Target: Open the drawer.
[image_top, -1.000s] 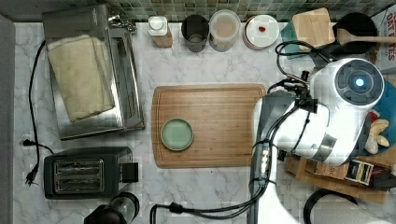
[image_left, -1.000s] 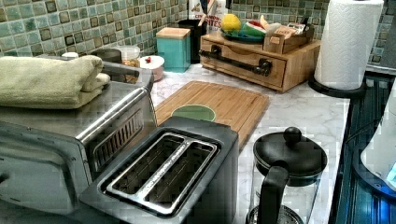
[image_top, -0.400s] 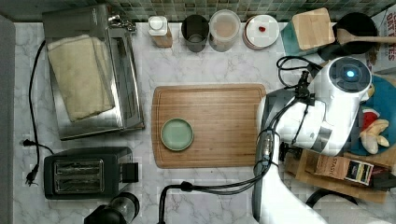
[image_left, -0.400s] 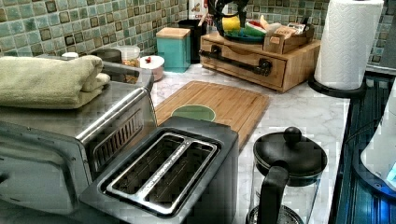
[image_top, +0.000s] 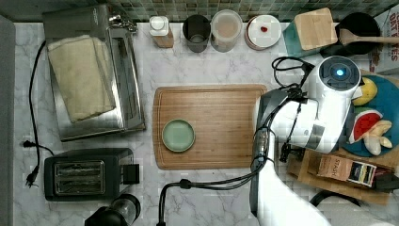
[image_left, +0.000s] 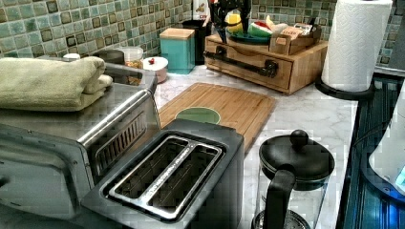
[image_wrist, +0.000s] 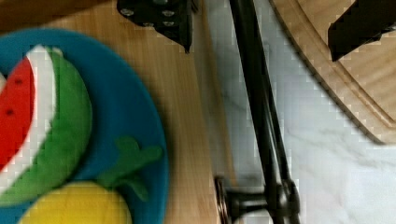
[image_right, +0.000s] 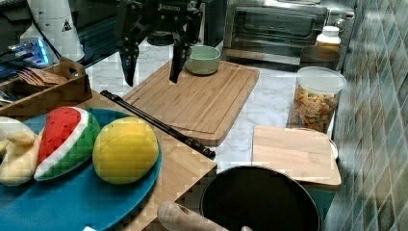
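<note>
Above the drawer (image_left: 258, 64) by the backsplash, I have the gripper (image_right: 150, 70) spread wide, straddling the black handle (image_wrist: 261, 121) — my worry is one finger landing on the drawer's top edge, so closing misses the bar.

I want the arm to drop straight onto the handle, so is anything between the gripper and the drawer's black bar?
Nothing visible. In the right view the gripper hangs open above the bar handle of the drawer, with bare air between. The cutting board lies beside the bar, not under the fingers.
</note>
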### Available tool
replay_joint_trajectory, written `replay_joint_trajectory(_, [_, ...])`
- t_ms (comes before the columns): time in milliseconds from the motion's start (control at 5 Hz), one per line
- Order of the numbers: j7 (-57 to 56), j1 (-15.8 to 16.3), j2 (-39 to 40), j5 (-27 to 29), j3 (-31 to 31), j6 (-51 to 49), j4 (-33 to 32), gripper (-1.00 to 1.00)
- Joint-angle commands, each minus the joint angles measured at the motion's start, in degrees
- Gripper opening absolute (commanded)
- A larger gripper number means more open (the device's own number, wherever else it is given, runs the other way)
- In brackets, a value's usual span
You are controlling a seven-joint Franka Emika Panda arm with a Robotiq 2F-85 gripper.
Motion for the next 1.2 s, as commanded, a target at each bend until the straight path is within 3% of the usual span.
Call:
replay_joint_trajectory(200, [-6.4,-0.7,1.2,2.3,1.5,8.3,-1.6,1.00])
replay_joint_trajectory(600, [-8.7,-0.9,3.0,6.0,1.2,11.6,-3.6,1.00])
replay_joint_trajectory(800, [-10.0,1.8,3.6,7.9,-1.9,13.8,-5.1,1.00])
replay_joint_trajectory(1000, [-9.5,-1.4,3.1,6.9,1.0,12.3,-5.8,1.00])
replay_joint_trajectory(1200, [-10.3,-0.7,3.8,6.3,0.0,13.7,-7.0,1.00])
